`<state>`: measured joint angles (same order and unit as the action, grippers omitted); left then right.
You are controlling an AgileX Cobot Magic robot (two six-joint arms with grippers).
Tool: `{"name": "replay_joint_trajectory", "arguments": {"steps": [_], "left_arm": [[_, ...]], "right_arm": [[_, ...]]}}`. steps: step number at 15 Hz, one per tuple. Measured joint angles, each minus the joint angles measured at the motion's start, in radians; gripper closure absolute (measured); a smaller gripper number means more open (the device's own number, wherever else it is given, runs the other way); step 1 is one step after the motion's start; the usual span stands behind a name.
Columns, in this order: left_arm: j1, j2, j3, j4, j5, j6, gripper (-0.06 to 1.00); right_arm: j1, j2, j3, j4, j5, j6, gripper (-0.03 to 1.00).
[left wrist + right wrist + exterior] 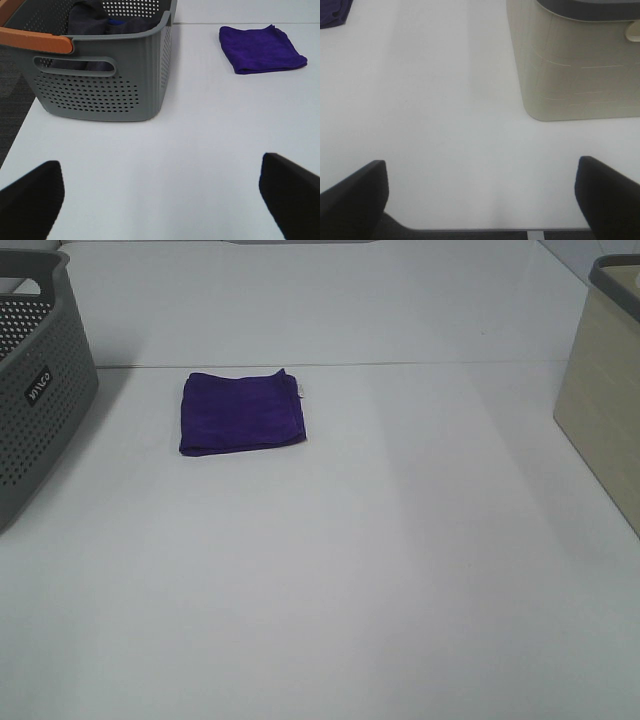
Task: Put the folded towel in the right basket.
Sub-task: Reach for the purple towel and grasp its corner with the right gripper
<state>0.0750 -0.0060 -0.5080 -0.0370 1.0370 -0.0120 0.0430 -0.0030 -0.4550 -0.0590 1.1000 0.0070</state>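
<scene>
A folded purple towel point(241, 412) lies flat on the white table, left of the middle. It also shows in the left wrist view point(260, 49), and its corner shows in the right wrist view point(334, 12). The right basket point(607, 388) is beige with a grey rim and stands at the table's right edge; the right wrist view shows it too point(575, 60). Neither gripper shows in the high view. My left gripper point(160, 197) is open and empty, well short of the towel. My right gripper point(481, 195) is open and empty near the table's front edge.
A grey perforated basket point(38, 380) stands at the left edge; in the left wrist view point(100, 65) it has an orange handle and dark cloth inside. A seam crosses the table point(400, 364) behind the towel.
</scene>
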Motion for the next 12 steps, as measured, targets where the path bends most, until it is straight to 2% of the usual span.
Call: {"name": "replay_joint_trajectory", "arguments": {"steps": [3, 5, 7, 10, 12], "left_arm": [[0.0, 0.0, 0.0, 0.0, 0.0, 0.0, -0.05], [0.0, 0.0, 0.0, 0.0, 0.0, 0.0, -0.05], [0.0, 0.0, 0.0, 0.0, 0.0, 0.0, -0.05], [0.0, 0.0, 0.0, 0.0, 0.0, 0.0, -0.05], [0.0, 0.0, 0.0, 0.0, 0.0, 0.0, -0.05]], "right_arm": [[0.0, 0.048, -0.046, -0.001, 0.027, -0.018, -0.01], [0.0, 0.29, -0.203, 0.037, 0.119, -0.018, -0.01], [0.01, 0.562, -0.397, 0.066, 0.122, -0.018, -0.01], [0.042, 0.796, -0.62, 0.076, 0.12, -0.018, -0.01], [0.043, 0.933, -0.717, 0.123, 0.118, -0.018, -0.01]]}}
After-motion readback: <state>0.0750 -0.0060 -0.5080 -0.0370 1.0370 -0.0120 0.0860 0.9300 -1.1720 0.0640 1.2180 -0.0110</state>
